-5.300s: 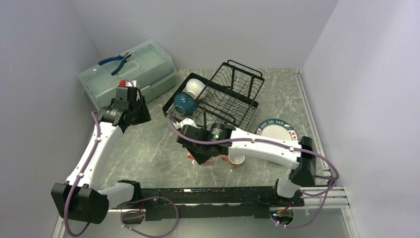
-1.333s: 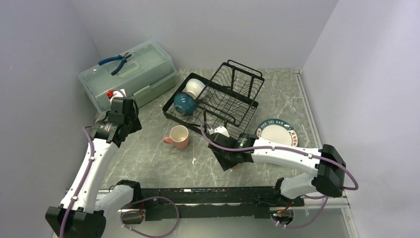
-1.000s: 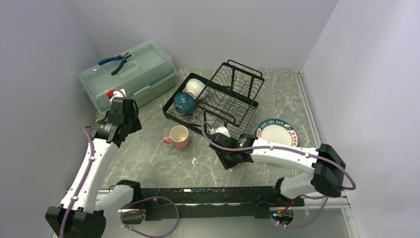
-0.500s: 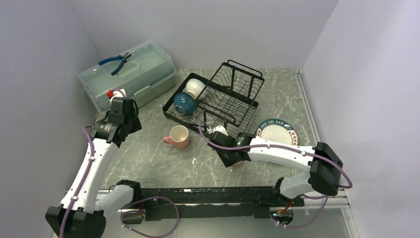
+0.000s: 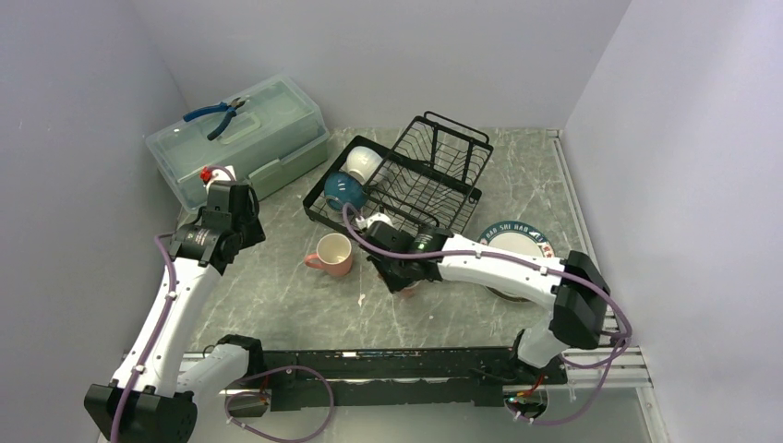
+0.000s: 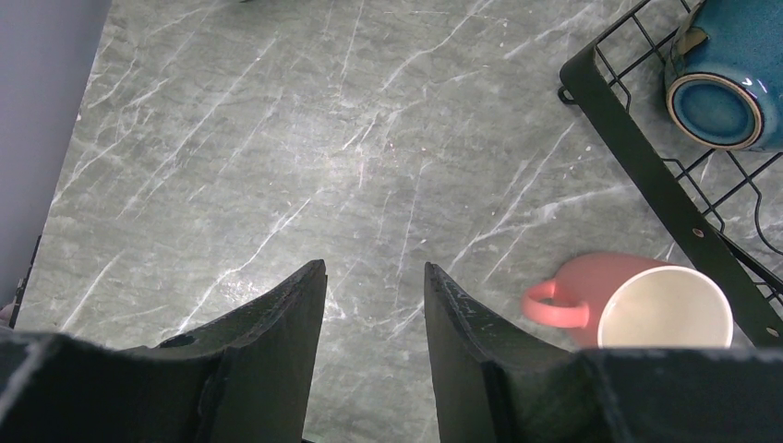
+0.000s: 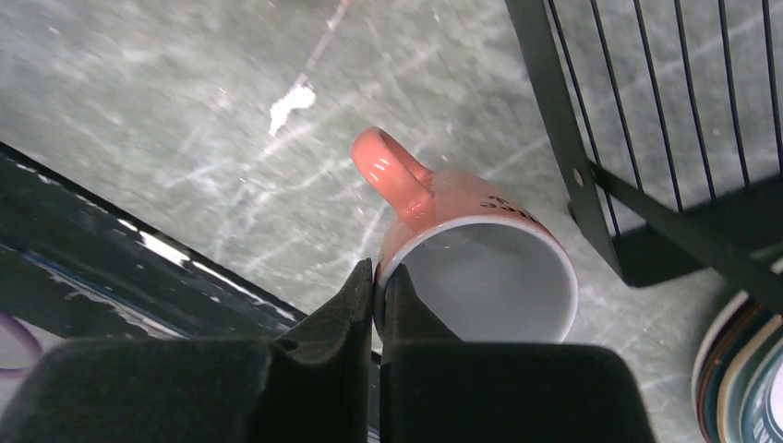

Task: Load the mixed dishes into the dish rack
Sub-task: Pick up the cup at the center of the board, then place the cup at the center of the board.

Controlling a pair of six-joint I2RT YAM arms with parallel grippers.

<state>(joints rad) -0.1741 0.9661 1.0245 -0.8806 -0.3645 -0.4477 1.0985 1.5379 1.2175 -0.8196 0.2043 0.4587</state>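
Note:
My right gripper (image 7: 377, 277) is shut on the rim of a pink mug (image 7: 462, 240), one finger inside the cup and one outside, with the handle pointing away. From above, this mug (image 5: 407, 289) is mostly hidden under the right gripper (image 5: 402, 274), just in front of the black wire dish rack (image 5: 434, 185). A second pink mug (image 5: 332, 254) stands upright on the table to its left. The rack holds a teal bowl (image 5: 344, 192) and a white bowl (image 5: 363, 164). A stack of plates (image 5: 517, 242) lies right of the rack. My left gripper (image 6: 374, 277) hangs open and empty over bare table.
A translucent pale green box (image 5: 268, 138) with blue pliers (image 5: 214, 113) on its lid stands at the back left. A small white scrap (image 5: 362, 299) lies on the marble table. Walls close in on the left, back and right.
The right gripper has shut on the pink mug's rim and carried it left, along the front of the rack. The left arm has shifted a little.

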